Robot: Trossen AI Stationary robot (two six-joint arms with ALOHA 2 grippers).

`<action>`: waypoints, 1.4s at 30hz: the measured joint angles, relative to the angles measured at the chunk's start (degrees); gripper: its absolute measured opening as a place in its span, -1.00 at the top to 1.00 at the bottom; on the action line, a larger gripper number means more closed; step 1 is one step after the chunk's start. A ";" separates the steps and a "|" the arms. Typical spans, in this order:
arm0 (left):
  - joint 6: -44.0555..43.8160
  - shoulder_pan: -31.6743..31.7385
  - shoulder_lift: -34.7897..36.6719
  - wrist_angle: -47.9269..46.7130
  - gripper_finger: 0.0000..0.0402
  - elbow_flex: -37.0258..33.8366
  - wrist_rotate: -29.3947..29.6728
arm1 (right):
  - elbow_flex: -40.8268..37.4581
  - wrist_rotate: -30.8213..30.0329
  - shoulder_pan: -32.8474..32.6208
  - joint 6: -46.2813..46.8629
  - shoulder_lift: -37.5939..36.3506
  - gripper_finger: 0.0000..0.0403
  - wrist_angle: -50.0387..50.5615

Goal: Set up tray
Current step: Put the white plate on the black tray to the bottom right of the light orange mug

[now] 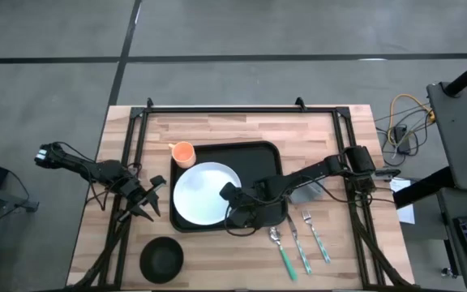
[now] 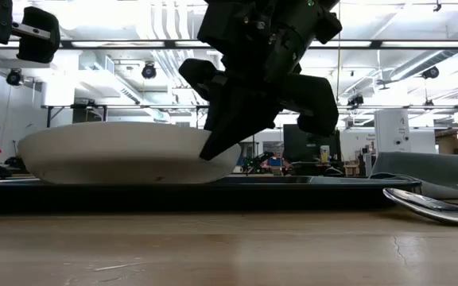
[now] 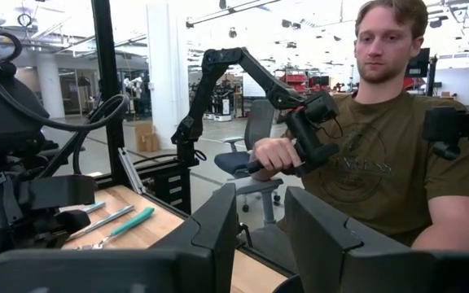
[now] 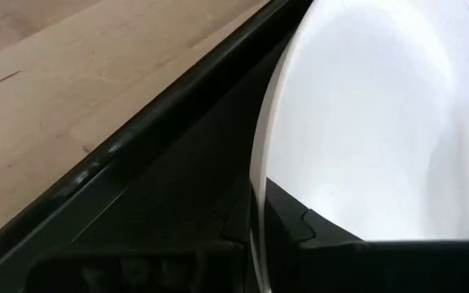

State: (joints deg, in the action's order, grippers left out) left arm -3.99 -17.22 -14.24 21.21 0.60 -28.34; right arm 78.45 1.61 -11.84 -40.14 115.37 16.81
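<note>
Black and low-rimmed, the large rectangular tray (image 1: 258, 154) is sitting mid-table in the high view, carrying a round white plate (image 1: 201, 195) at its nine o'clock; the right gripper (image 1: 227, 193) is pinching that plate's three o'clock rim. An orange cup (image 1: 183, 152) is touching the tray's ten o'clock corner. The left gripper (image 1: 151, 199) is waiting open at the table's nine o'clock. At table level, the plate (image 2: 118, 151) is resting in the tray (image 2: 213, 195). The right wrist view is showing fingers (image 4: 316, 232) clamped on the rim.
</note>
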 joint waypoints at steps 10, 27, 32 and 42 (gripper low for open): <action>0.00 0.00 0.00 -0.01 0.56 0.00 0.00 | -0.37 -0.01 -0.02 -0.83 0.02 0.96 -1.75; 0.00 -0.01 0.00 0.00 0.56 0.00 0.01 | -1.18 0.05 -0.01 -0.99 0.04 0.96 -4.81; -0.01 0.01 0.01 0.00 0.56 0.00 0.01 | -2.07 0.54 0.00 -1.02 0.04 0.96 -6.95; 0.00 -0.01 0.02 -0.01 0.56 0.00 0.01 | -2.51 0.57 0.00 -1.02 0.11 0.96 -7.55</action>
State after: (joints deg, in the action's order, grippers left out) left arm -3.99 -17.23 -14.22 21.20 0.60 -28.34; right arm 75.94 2.17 -11.84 -41.17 115.48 9.26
